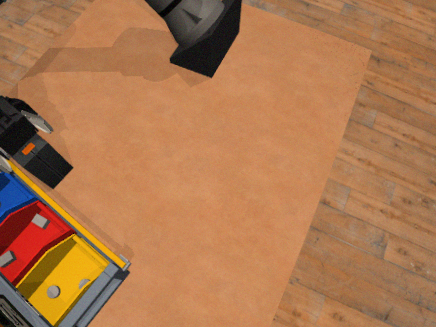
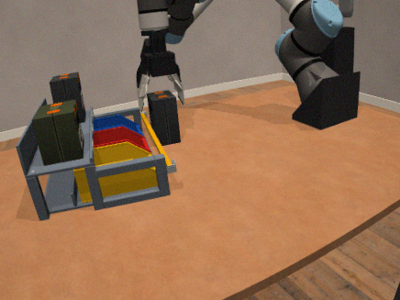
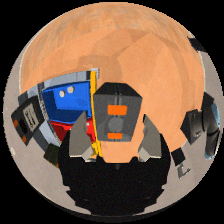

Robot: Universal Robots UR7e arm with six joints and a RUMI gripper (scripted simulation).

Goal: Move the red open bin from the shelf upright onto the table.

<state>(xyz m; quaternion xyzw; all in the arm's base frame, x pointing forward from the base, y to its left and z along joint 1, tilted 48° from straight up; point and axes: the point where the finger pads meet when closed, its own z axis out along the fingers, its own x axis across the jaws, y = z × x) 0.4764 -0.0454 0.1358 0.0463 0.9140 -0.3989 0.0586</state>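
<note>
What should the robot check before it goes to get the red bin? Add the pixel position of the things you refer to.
1. Gripper fingers (image 2: 161,99) apart and free of the black box with orange marks (image 1: 49,163) (image 2: 164,118) (image 3: 105,127): ok.
2. Black box standing upright on the brown table (image 1: 225,177) (image 2: 275,185) (image 3: 170,90): ok.
3. Red open plastic-looking bin (image 1: 30,242) (image 2: 115,137) (image 3: 65,131) out of the grey shelf (image 1: 102,294) (image 2: 128,163) (image 3: 48,132): not ok.
4. Grey parts (image 1: 40,221) inside the red bin: ok.
5. Yellow bar (image 1: 65,212) (image 2: 156,137) (image 3: 93,100) away from the bin's front: not ok.
</note>
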